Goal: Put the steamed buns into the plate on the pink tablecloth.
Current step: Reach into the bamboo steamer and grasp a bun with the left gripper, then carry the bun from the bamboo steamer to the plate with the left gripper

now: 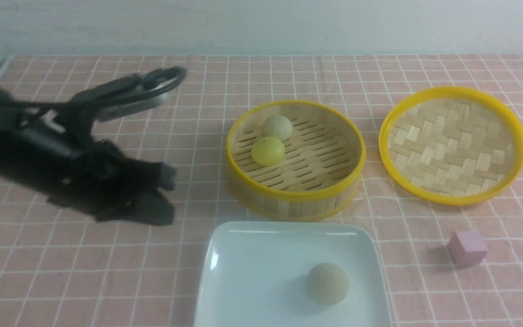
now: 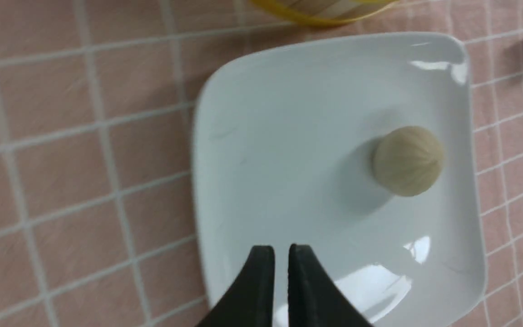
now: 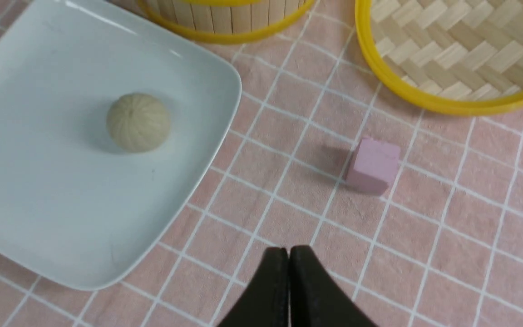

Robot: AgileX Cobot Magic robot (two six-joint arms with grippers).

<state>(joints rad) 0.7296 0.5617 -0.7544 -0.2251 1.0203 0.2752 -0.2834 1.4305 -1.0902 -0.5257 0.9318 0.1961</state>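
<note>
The pink tablecloth lies under everything, its white grid running out to the sides. On it, closest to the robot, is the big white plate, with one pale bun in its right half. Just beyond the plate stands the round bamboo basket, and to the right of that lies the woven lid.

The left gripper is to the left of the basket and plate, its tips parted by only a narrow gap, with nothing between them. The right gripper is closed, fingertips together and empty, over the cloth on the robot's right.

Two buns are in the basket, both in its left half: the yellow bun on the robot's side and a second pale bun just behind it, the two touching or nearly so. From the left gripper they lie to the right and somewhat farther forward, so the left arm looks the nearer one for the next pick. Being round, they offer no long axis to line up with; what counts is coming over the yellow rim, opening wider, and taking the yellow one without nudging its neighbour. The small pink cube, right of the plate, plays no part.
</note>
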